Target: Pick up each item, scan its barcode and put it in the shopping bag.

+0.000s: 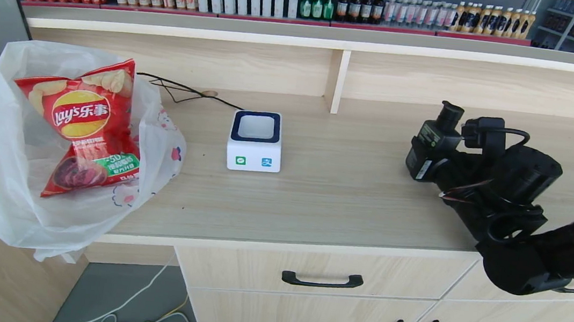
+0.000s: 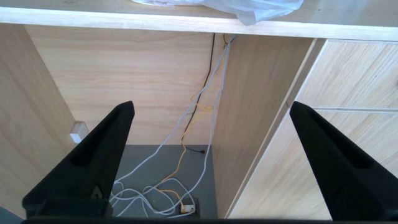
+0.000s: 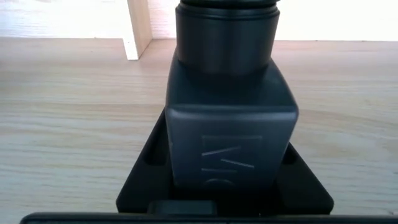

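Left gripper (image 2: 211, 107): fingers apart, empty; in front of the pale wooden table (image 1: 348, 189)
Right gripper (image 1: 454, 166): clamped on dark grey black-capped bottle (image 1: 429, 142); probably unscanned, unbagged
Scanner: white box scanner (image 1: 254, 146); bottle at its 3 o'clock
Bag: white plastic shopping bag (image 1: 10, 172) at 9 o'clock; red crisp packet (image 1: 86, 122) already inside

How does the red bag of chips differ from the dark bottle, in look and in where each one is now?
The bag of chips is red and crinkled; the dark bottle is smooth, with a round cap. The bag of chips already lies in the shopping bag on the left; the dark bottle is held in the right gripper on the right. Both are at the same wooden counter.
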Tool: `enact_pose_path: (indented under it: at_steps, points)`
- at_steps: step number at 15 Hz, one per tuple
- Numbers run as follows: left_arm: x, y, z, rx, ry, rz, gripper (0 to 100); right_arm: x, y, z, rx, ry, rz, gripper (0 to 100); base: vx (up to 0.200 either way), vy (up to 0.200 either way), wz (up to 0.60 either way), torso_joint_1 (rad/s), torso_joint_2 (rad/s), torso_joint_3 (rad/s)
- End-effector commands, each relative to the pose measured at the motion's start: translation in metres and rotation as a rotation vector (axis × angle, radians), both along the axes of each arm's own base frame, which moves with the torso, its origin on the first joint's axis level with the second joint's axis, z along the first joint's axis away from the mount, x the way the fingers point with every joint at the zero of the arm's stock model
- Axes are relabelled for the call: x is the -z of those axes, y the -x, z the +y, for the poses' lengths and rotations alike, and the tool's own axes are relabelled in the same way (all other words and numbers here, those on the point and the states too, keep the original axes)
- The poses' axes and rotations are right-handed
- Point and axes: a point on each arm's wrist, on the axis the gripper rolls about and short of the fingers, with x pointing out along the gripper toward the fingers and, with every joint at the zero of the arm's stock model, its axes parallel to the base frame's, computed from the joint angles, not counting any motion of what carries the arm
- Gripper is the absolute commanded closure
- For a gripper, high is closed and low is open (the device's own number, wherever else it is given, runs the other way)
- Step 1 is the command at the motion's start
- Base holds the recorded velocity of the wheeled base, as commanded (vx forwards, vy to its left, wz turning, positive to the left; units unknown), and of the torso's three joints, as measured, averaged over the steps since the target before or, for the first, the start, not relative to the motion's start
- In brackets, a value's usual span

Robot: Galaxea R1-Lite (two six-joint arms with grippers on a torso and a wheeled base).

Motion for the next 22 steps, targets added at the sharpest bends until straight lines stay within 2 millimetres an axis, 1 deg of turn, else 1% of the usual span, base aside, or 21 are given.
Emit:
enact_pose_path:
  at_steps: [1, 4, 5, 7, 9, 12, 13, 15, 16, 19, 21, 22]
  points:
    - [0.0, 0.0, 0.0, 0.0, 0.0, 0.0, 0, -0.007, 0.004, 0.001, -0.006, -0.004, -0.019, 100, 0.0, 0.0, 0.0, 0.0, 0.0, 0.0]
    - [0.0, 0.0, 0.0, 0.0, 0.0, 0.0, 0, -0.014, 0.009, 0.002, -0.017, -0.007, -0.036, 100, 0.0, 0.0, 0.0, 0.0, 0.0, 0.0]
    - [0.0, 0.0, 0.0, 0.0, 0.0, 0.0, 0, -0.02, 0.016, 0.002, -0.042, -0.004, -0.049, 100, 0.0, 0.0, 0.0, 0.0, 0.0, 0.0]
    - [0.0, 0.0, 0.0, 0.0, 0.0, 0.0, 0, -0.026, 0.032, 0.002, -0.057, -0.006, -0.051, 100, 0.0, 0.0, 0.0, 0.0, 0.0, 0.0]
    - [0.0, 0.0, 0.0, 0.0, 0.0, 0.0, 0, -0.026, 0.061, -0.002, -0.072, -0.006, -0.047, 100, 0.0, 0.0, 0.0, 0.0, 0.0, 0.0]
    - [0.0, 0.0, 0.0, 0.0, 0.0, 0.0, 0, -0.019, 0.108, -0.003, -0.118, -0.022, -0.057, 100, 0.0, 0.0, 0.0, 0.0, 0.0, 0.0]
    - [0.0, 0.0, 0.0, 0.0, 0.0, 0.0, 0, -0.019, 0.121, -0.004, -0.133, -0.025, -0.058, 100, 0.0, 0.0, 0.0, 0.0, 0.0, 0.0]
    - [0.0, 0.0, 0.0, 0.0, 0.0, 0.0, 0, -0.026, 0.158, -0.002, -0.194, -0.031, -0.078, 100, 0.0, 0.0, 0.0, 0.0, 0.0, 0.0]
    - [0.0, 0.0, 0.0, 0.0, 0.0, 0.0, 0, -0.025, 0.171, -0.003, -0.216, -0.031, -0.075, 100, 0.0, 0.0, 0.0, 0.0, 0.0, 0.0]
    - [0.0, 0.0, 0.0, 0.0, 0.0, 0.0, 0, -0.014, 0.195, -0.006, -0.254, -0.021, -0.039, 100, 0.0, 0.0, 0.0, 0.0, 0.0, 0.0]
    - [0.0, 0.0, 0.0, 0.0, 0.0, 0.0, 0, -0.009, 0.2, -0.005, -0.303, -0.007, -0.018, 100, 0.0, 0.0, 0.0, 0.0, 0.0, 0.0]
    - [0.0, 0.0, 0.0, 0.0, 0.0, 0.0, 0, -0.009, 0.198, -0.003, -0.364, 0.008, -0.021, 100, 0.0, 0.0, 0.0, 0.0, 0.0, 0.0]
